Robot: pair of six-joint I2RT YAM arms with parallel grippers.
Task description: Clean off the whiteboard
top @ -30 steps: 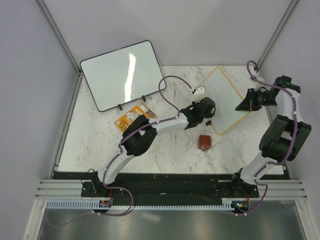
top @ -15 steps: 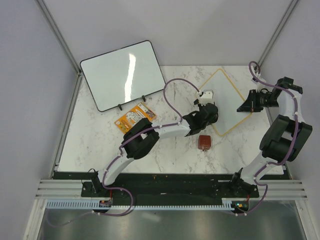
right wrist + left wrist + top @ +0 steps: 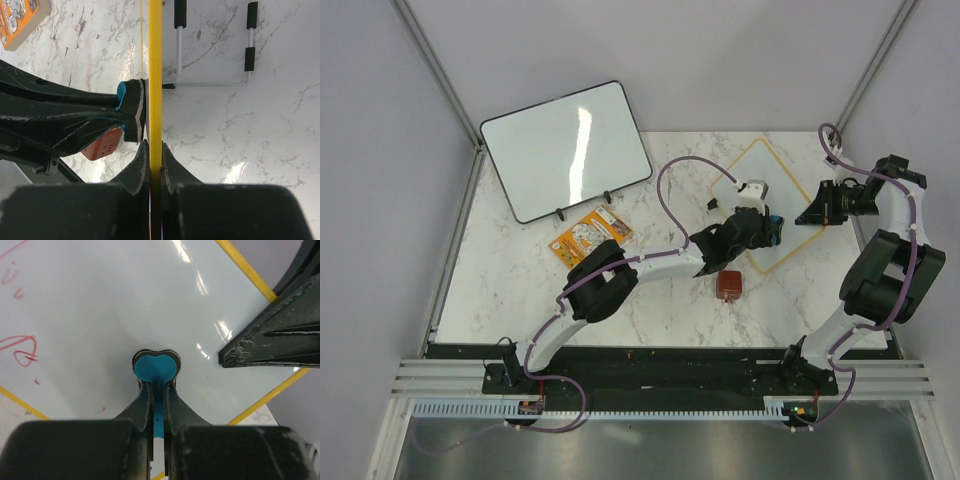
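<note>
The small yellow-framed whiteboard stands at the right of the table. In the left wrist view its white face carries red handwriting at the left. My left gripper is shut on a blue eraser and presses it against the board's face. My right gripper is shut on the board's yellow edge. In the right wrist view the eraser touches the board just left of that edge. The board's wire stand with black feet shows behind it.
A larger black-framed blank whiteboard leans at the back left. An orange printed box lies in front of it. A small red-brown block sits just below the left gripper. Grey walls close in both sides.
My left gripper has swept the eraser to the right across the small whiteboard, from its left corner toward the right gripper. The right gripper has stayed on the board's edge.
</note>
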